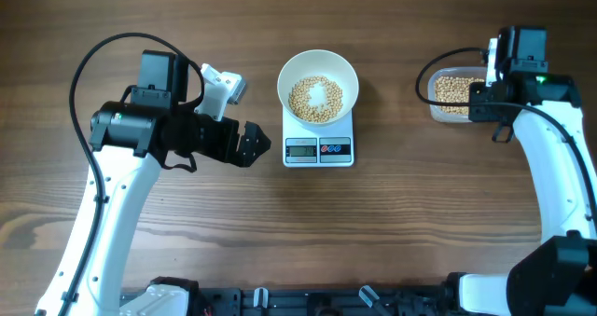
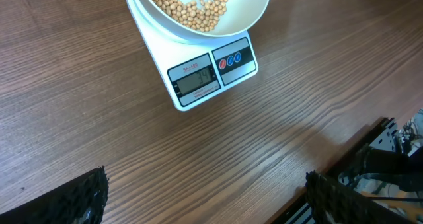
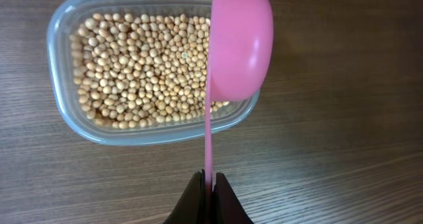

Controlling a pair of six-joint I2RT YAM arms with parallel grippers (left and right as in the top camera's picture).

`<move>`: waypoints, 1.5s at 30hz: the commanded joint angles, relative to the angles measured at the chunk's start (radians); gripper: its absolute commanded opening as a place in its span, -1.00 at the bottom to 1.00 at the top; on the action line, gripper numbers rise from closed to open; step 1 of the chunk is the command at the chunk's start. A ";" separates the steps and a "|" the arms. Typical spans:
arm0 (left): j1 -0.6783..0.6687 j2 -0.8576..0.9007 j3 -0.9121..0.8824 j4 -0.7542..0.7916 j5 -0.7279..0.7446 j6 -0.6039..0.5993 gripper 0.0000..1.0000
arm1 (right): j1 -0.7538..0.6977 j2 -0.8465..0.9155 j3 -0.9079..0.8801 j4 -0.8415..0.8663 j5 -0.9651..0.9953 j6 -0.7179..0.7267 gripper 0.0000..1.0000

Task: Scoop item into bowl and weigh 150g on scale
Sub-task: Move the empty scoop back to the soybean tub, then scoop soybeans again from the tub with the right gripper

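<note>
While beans (image 1: 317, 99) lie in the bowl (image 1: 318, 60) on the scale (image 1: 318, 150), more fill the tub (image 3: 58, 112). The right pincer (image 3: 209, 184) pinches the scoop (image 3: 239, 42) by its thin handle. It may twist, spilling beans onto the worktop (image 1: 420, 223), or overshoot the weight. The left pincer (image 1: 250, 146) hangs spread beside the scale.

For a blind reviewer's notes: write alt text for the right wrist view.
The right gripper is shut on the thin handle of a pink scoop, which is turned on its side over one end of a clear plastic tub. The tub is full of small tan beans and sits on a wooden table.
</note>
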 commanded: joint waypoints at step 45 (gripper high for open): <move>-0.005 -0.018 0.005 0.000 0.019 0.020 1.00 | -0.010 0.166 -0.009 -0.035 -0.473 0.086 -0.91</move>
